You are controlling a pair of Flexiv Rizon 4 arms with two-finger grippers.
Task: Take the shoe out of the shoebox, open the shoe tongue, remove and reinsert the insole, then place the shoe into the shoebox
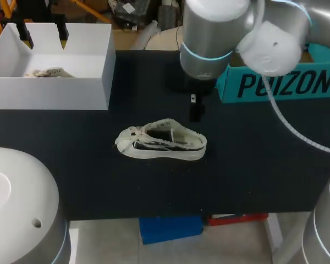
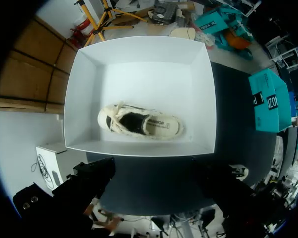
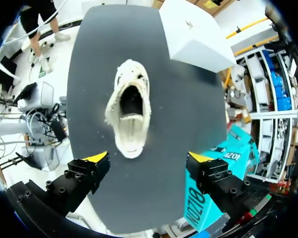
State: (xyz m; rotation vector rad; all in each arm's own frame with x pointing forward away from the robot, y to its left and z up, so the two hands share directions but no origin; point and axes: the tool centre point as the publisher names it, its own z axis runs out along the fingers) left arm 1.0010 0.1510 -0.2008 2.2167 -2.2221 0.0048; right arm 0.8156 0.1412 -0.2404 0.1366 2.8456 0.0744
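1. The shoe (image 1: 162, 144) rests upright on its sole in the middle of the table (image 1: 253, 165), well apart from the white shoebox (image 1: 55, 96).
2. The right pincer (image 3: 148, 157) hangs above the shoe, spread wide and holding nothing. The shoe lies just ahead of its fingers, with its long axis running straight away from them (so the fingers span its width, not its length).
3. The left pincer (image 1: 44, 38) hovers over the shoebox, also wide and empty, and a second shoe (image 2: 139, 124) lies inside the box beneath it.
4. Of the 2 arms, the right is clearly nearer the shoe on the table, so opening the tongue probably falls to it.
5. A teal box (image 1: 280, 82) stands beyond the right arm, clear of the shoe.
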